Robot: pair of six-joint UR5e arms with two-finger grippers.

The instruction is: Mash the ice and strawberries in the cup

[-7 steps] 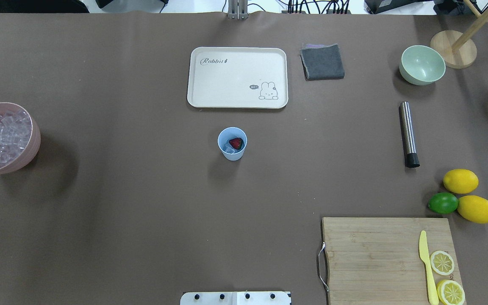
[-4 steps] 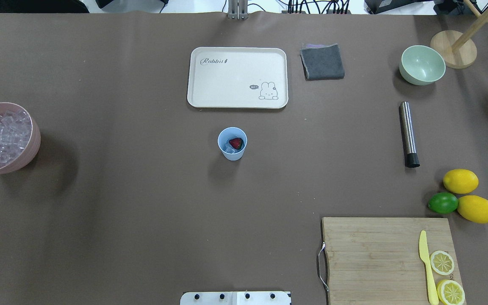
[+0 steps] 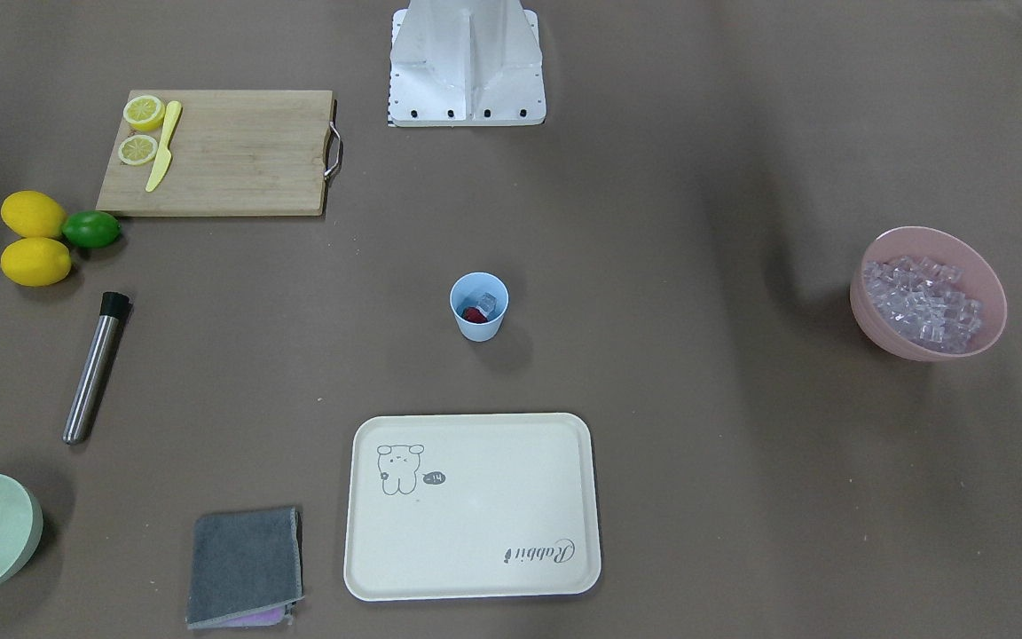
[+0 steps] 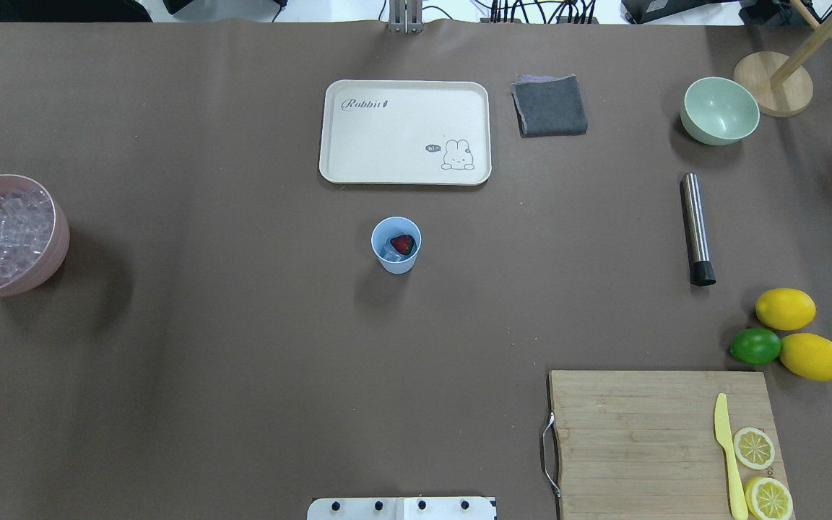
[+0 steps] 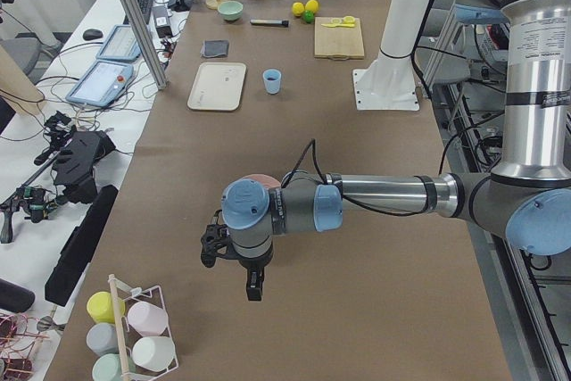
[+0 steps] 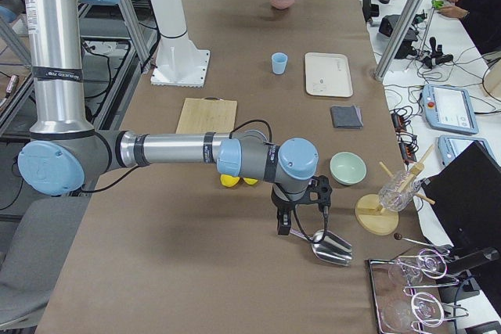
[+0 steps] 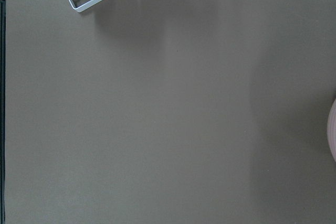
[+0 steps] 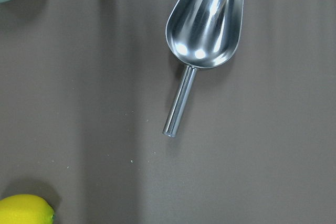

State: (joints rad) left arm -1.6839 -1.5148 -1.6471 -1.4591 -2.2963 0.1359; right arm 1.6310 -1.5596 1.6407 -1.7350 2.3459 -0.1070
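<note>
In the middle of the brown worktop (image 4: 206, 347) the light-blue cup (image 4: 396, 266) stands upright, near the cream tray (image 4: 387, 137) but not touching it. Inside the cup the red strawberry (image 4: 403, 243) lies against a few clear cubes of ice (image 4: 389, 253), both whole. Far off at the worktop's left end sits the pink bowl (image 4: 58, 249), heaped with more such cubes. On the right side a steel muddler (image 4: 695, 227) with a black tip lies flat, with the pale green bowl (image 4: 719, 110) beyond it. A folded grey cloth (image 4: 549, 106) lies just beside the tray. Two lemons (image 4: 785, 308) and a lime (image 4: 755, 346) huddle together near the far corner of the cutting board (image 4: 640, 440). The board carries a yellow knife (image 4: 726, 455) and two lemon slices (image 4: 753, 447). Neither arm reaches the overhead or front-facing view. From the left end, the left fingers (image 5: 253, 285) hang above the worktop close to the pink bowl and a wire rack (image 5: 125, 336) of pastel cups. They are well apart from the cup (image 5: 271, 82), and whether they are spread or closed I cannot tell. From the right end, the right fingers (image 6: 282, 224) hang high above a steel scoop (image 6: 329, 246). Here too their spread cannot be told, but they do not touch the handle. The right wrist camera shows the scoop (image 8: 207, 30) lying flat on the worktop, its handle pointing down and left. No fingers appear in that view.
</note>
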